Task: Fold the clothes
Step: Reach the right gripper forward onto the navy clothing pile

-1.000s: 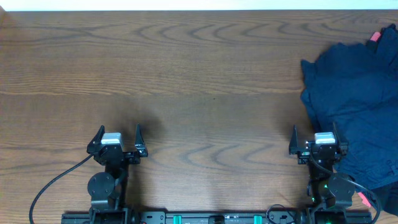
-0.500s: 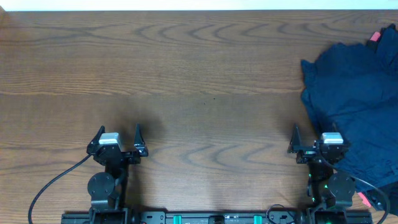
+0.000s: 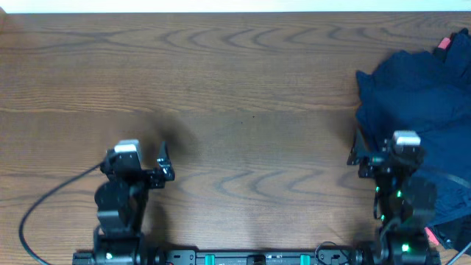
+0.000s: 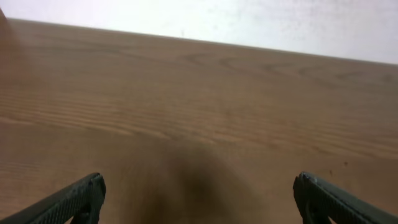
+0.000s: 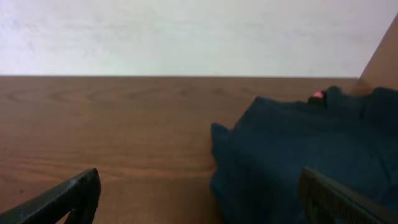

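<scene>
the dark navy-blue wrinkled cloth garments (image 3: pixel 419 88) lie in one loose heap at the far right of the brown wood-grain bench (image 3: pixel 235 73), and nothing is spread or folded yet. i judge this is the very start: going for a first piece. my right fingers (image 3: pixel 383 156) hang just beside the heap's near left edge, spread wide with nothing between them. my left fingers (image 3: pixel 138 163) are well apart from the heap over bare wood, equally wide and empty. next i'd want the right fingers on an edge of the top garment, to drag it onto open bench where both can flatten it. a small red-pink object (image 3: pixel 444 43) peeks out at the heap's far side; i can't tell what it is. the heap runs off the right of the view, so the number of garments and where their hems lie are unclear.
</scene>
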Motion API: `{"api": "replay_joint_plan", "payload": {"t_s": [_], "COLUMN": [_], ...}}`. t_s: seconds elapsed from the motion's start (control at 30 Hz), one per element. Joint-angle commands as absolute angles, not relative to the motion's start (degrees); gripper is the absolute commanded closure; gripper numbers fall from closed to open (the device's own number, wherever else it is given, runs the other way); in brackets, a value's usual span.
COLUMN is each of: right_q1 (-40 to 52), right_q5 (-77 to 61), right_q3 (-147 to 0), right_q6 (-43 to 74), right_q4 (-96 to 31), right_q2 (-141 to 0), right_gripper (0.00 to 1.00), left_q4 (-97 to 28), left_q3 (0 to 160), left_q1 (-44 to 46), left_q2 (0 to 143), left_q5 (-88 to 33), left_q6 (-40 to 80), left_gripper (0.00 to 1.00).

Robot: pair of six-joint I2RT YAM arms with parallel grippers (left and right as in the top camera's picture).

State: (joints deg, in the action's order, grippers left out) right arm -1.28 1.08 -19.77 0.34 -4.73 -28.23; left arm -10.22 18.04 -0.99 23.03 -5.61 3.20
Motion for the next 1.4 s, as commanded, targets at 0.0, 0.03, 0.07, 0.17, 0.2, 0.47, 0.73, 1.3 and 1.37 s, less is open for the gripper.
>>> {"api": "replay_joint_plan", "payload": {"t_s": [0.0,0.03,0.07,0.17,0.2,0.47,0.73,1.3,1.37], "right_q1": [-1.8,-1.8,-1.8,-1.8,-1.8,-1.8,-1.8,-1.8,-1.8], "right_q5": [1.5,1.5,1.5,1.4,1.5,-3.5,19.9,30.7,31.7], "right_q3": [-26.5,-28.4,-30.9,-37.3,-39.1,-47.9,-47.9,-47.9,-47.9], "right_q6": [1.3,1.3,1.2,0.5,-0.3,-0.7,-1.3,6.0,6.2], "right_q4": [-6.8,-7.9,-9.5,-14.4,-16.1,-20.8,-17.1,-14.5,-14.2], "right_q2": [-36.1,-38.5,-41.4,-49.1,-51.3,-64.5,-75.2,-91.7,-92.1], "right_gripper": [0.01,0.01,0.01,0.01,0.01,0.01,0.08,0.26,0.28], "left_q4": [-14.1,-15.9,-17.8,-23.7,-25.6,-34.3,-34.2,-34.3,-34.3], "left_q3": [25.9,27.9,30.0,36.0,37.9,45.3,45.3,45.3,45.3], "left_q1": [-1.2,-1.2,-1.2,-1.2,-1.2,-1.2,-1.2,-1.2,-1.2], "left_q2": [31.0,33.1,35.3,41.3,43.1,48.9,48.9,48.9,48.9], "left_q5": [-6.0,-6.0,-6.0,-6.0,-6.0,-6.0,-6.0,-6.0,-6.0], "left_q6": [3.7,3.7,3.7,3.7,3.7,3.8,3.8,3.8,3.8], "left_gripper": [0.02,0.02,0.02,0.02,0.02,0.02,0.02,0.02,0.02]}}
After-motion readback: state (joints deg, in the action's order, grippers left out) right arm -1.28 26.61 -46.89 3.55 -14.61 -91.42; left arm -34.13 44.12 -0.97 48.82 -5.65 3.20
